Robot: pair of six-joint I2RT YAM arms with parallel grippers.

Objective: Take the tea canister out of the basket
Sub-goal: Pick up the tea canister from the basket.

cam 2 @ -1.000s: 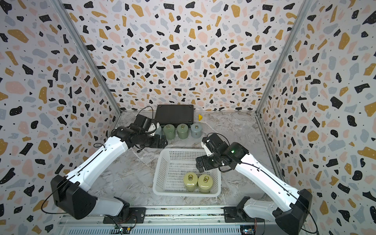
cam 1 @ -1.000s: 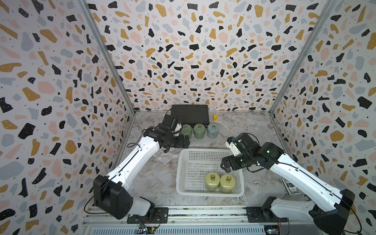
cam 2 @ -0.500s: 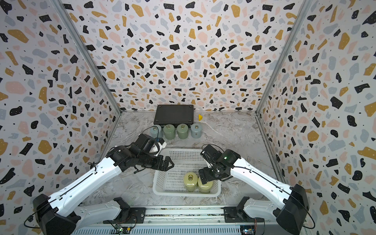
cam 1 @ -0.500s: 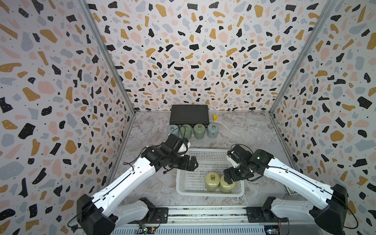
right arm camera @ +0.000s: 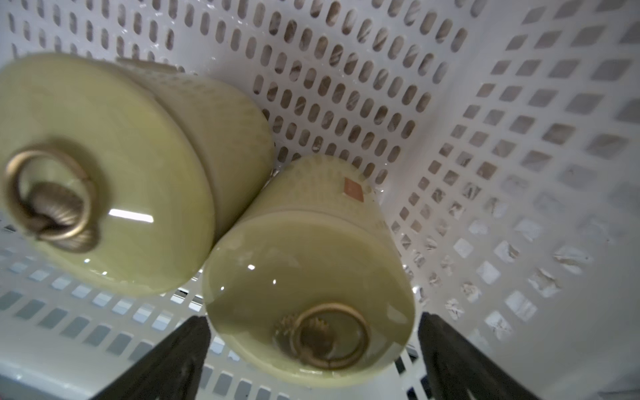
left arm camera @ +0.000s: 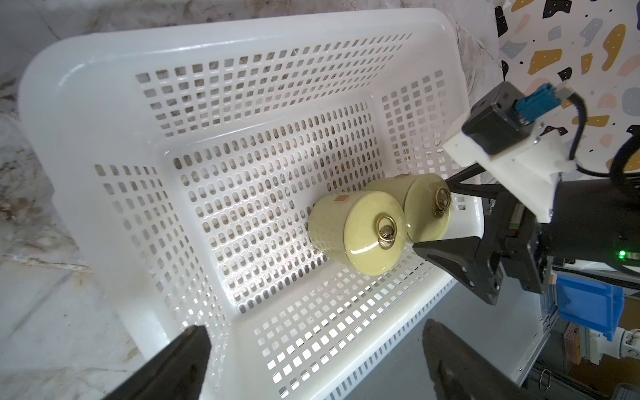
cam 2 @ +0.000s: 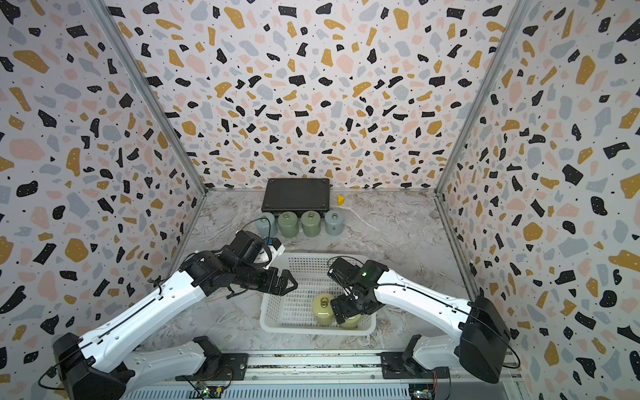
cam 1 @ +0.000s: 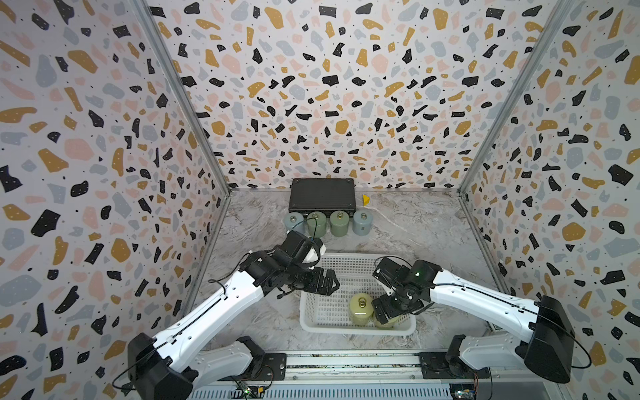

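The white basket [cam 1: 356,330] [cam 2: 311,330] [left arm camera: 138,52] [right arm camera: 519,138] sits at the front middle. Two yellow-green tea canisters stand side by side at its near right end. The left canister [cam 1: 361,307] [cam 2: 323,308] [left arm camera: 360,235] [right arm camera: 104,173] is in plain view. My right gripper [cam 1: 389,310] [cam 2: 346,308] [left arm camera: 433,214] [right arm camera: 311,320] is open and down over the right canister [left arm camera: 426,207] [right arm camera: 311,270], one finger on each side of its lid. My left gripper [cam 1: 329,281] [cam 2: 289,282] [left arm camera: 313,329] hangs open and holds nothing above the basket's left rim.
Several grey and green canisters [cam 1: 339,223] stand in a row at the back, in front of a black hard case [cam 1: 322,195]. A small yellow piece [cam 1: 366,199] lies beside the case. Patterned walls close in the left, right and back sides.
My left arm has swung from the back row of canisters toward me, to the basket's left rim. My right gripper has dropped into the basket, around the right canister.
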